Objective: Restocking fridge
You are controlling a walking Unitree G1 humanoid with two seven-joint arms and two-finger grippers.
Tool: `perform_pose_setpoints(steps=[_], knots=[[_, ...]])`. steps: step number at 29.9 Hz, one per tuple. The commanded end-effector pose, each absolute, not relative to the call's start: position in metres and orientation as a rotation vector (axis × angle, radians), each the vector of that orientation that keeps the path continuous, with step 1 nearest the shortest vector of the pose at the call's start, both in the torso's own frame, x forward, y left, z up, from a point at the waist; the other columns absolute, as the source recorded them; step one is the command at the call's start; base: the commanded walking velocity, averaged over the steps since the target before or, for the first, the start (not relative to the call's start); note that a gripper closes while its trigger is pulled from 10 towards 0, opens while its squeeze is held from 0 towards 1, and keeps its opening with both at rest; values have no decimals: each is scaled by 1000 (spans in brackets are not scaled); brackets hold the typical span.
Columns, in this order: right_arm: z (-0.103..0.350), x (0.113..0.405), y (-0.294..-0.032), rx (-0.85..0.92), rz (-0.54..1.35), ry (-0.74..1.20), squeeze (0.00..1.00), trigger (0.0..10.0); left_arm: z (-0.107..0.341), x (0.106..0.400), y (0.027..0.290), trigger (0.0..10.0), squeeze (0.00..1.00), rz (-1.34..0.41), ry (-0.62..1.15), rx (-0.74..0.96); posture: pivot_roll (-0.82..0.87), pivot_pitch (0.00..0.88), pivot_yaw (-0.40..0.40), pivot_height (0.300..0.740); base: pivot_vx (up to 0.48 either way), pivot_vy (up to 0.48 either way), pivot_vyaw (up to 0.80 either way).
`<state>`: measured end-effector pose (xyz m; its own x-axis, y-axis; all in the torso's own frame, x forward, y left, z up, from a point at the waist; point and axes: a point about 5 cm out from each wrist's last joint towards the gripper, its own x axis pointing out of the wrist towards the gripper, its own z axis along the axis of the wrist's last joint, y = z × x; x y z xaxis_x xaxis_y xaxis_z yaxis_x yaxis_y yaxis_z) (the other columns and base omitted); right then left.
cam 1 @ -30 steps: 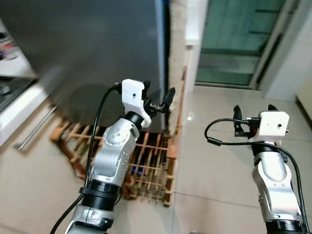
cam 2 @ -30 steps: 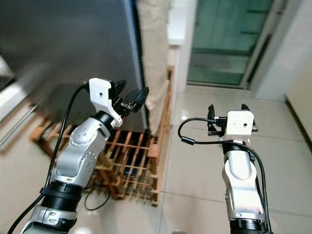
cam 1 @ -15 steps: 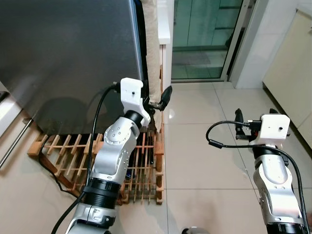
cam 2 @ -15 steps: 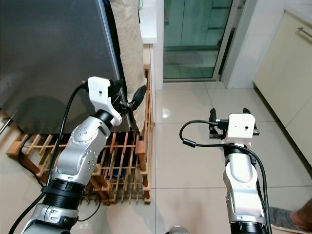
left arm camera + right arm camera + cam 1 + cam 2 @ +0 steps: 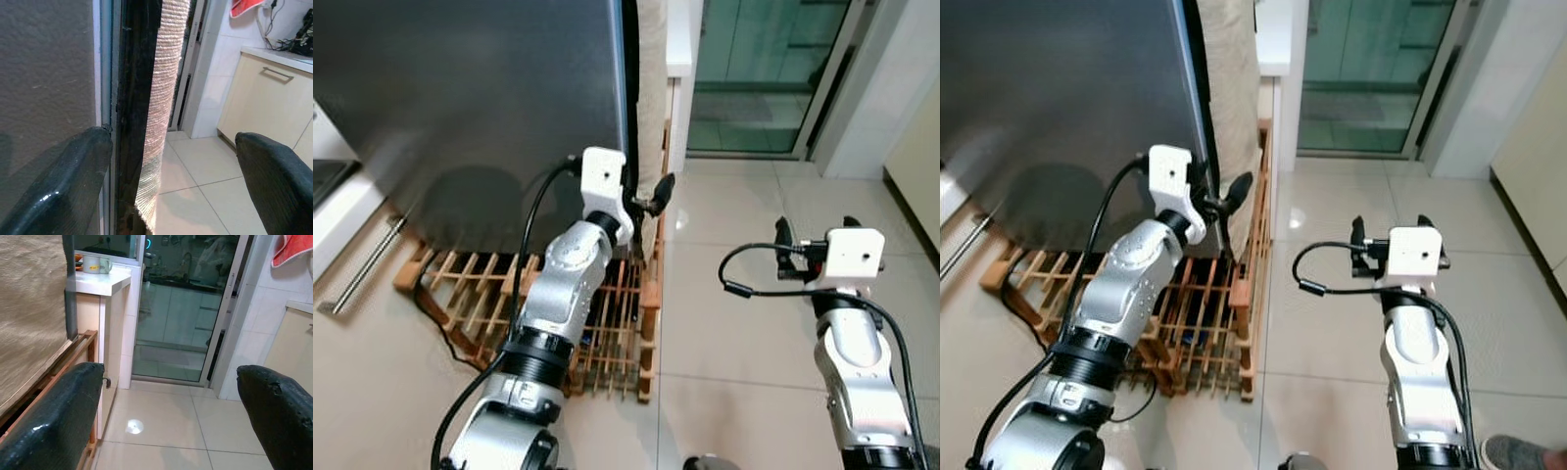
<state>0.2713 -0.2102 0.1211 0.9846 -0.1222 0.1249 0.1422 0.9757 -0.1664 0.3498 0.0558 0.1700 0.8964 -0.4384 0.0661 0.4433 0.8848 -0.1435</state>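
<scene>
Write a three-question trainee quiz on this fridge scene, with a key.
1. True or false: the left gripper is shut on the fridge door.
2. What lies on the floor at the fridge's foot? A) wooden rack B) a bucket C) a rug
3. Fill in: the right gripper hovers over the tiled ____.

Key: 1 false, its fingers are open at the door's edge. 2 A, the wooden rack. 3 floor.

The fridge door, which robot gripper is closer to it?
The left. The left gripper is raised right at the edge of the grey fridge door, fingers open. The right gripper hangs open over the tiled floor, well off to the side.
</scene>
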Motion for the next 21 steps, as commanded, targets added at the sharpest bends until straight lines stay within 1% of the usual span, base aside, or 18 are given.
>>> perform_pose_setpoints(steps=[1,7,9,15,21], knots=[[126,269,-212,-186,-143,-129,0,10000,175,356,61,10000,0,-411,-29,-182,-174,0,74,740,0,0,0],[125,267,-213,-188,-148,-125,0,10000,179,357,56,10000,0,-420,-33,-212,-178,0,75,740,0,0,0],[125,267,-213,-189,-147,-124,0,10000,187,355,48,10000,0,-455,-59,-219,-176,0,73,740,0,0,0],[125,267,-213,-191,-143,-121,0,10000,199,357,38,10000,0,-466,-89,-211,-175,0,69,740,0,0,0],[126,270,-212,-194,-134,-125,0,10000,206,363,15,10000,0,-462,-78,-154,-180,0,69,740,0,0,0]])
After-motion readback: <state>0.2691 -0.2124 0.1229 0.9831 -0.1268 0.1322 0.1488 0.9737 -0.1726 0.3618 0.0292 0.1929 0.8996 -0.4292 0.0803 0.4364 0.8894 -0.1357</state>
